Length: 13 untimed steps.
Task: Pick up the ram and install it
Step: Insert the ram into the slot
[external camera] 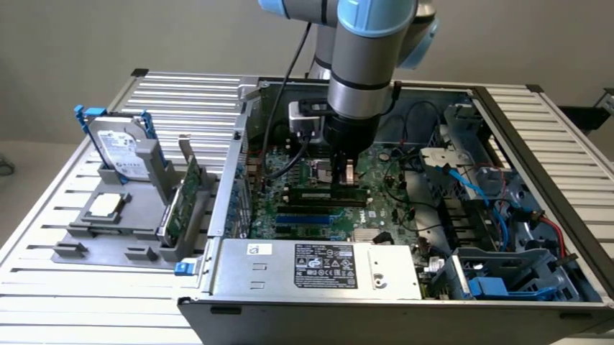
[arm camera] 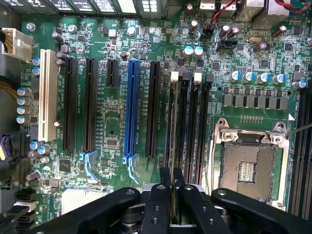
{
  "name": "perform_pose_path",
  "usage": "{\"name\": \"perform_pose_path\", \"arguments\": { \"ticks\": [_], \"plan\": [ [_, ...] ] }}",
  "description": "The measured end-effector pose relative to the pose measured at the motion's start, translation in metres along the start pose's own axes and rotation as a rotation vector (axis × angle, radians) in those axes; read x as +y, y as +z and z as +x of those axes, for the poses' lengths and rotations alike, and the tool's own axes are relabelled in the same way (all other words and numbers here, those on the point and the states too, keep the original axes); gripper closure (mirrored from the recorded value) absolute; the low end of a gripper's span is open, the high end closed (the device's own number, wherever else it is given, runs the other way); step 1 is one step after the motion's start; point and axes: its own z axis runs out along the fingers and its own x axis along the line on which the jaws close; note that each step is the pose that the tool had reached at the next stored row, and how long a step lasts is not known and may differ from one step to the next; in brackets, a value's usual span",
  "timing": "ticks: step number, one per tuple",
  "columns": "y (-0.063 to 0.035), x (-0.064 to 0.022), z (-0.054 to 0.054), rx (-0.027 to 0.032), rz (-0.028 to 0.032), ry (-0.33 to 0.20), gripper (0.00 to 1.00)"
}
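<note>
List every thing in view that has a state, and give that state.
Gripper: shut on the ram.
Ram: held on edge over the memory slots.
Memory slots: empty.
Processor socket: empty.
Case: open, side panel off.
Hard drive: upright in the holder.
Processor: lying flat on the holder.
Card: upright in the holder.

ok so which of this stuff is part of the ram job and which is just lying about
Job: ram held in the shut gripper; black memory slots.
Lying about: hard drive, processor chip, wide green card, on the grey holder.
</note>
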Motion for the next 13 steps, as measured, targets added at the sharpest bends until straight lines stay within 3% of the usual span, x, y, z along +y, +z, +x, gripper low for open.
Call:
{"name": "perform_pose_path", "arguments": {
  "ticks": [10, 13],
  "plan": [
    [0.0028, -0.0001, -0.0002, 0.0005, 0.0, 0.0, 0.85],
    [0.0028, -0.0001, -0.0002, 0.0007, -0.0001, 0.0, 0.73]
  ]
}}
